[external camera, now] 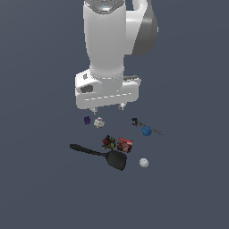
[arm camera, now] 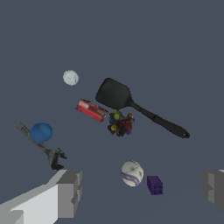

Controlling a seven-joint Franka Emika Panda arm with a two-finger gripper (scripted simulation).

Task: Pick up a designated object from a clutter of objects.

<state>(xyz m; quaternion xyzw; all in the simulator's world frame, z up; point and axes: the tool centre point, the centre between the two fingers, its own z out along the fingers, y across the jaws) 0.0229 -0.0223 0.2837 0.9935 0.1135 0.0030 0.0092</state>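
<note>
The red box lies flat on the dark surface in the middle of the clutter, with nothing gripping it. In the exterior view it sits just beside the multicoloured lump, which is at its 9 o'clock; the two look close enough to touch, but I cannot tell whether they do. The blade of the black spatula lies near the box at about 7 o'clock, its handle running off toward 9 o'clock. The white ball rests at the box's 4 o'clock, apart from it. The blue ball is at about 1 o'clock, sitting against the dark metal tool, whose thin shaft stretches out past the ball. Further off, at about 11 o'clock, are the whitish lump and, just beside it, the purple bit.

The claw hangs above the clutter, over the whitish lump and purple bit and well clear of the box, with only its short fingertips showing under the white hand. In the wrist view its two grey fingers stand wide apart at the frame's edges, spread and holding nothing, with the red box seen edge-on beyond them.
</note>
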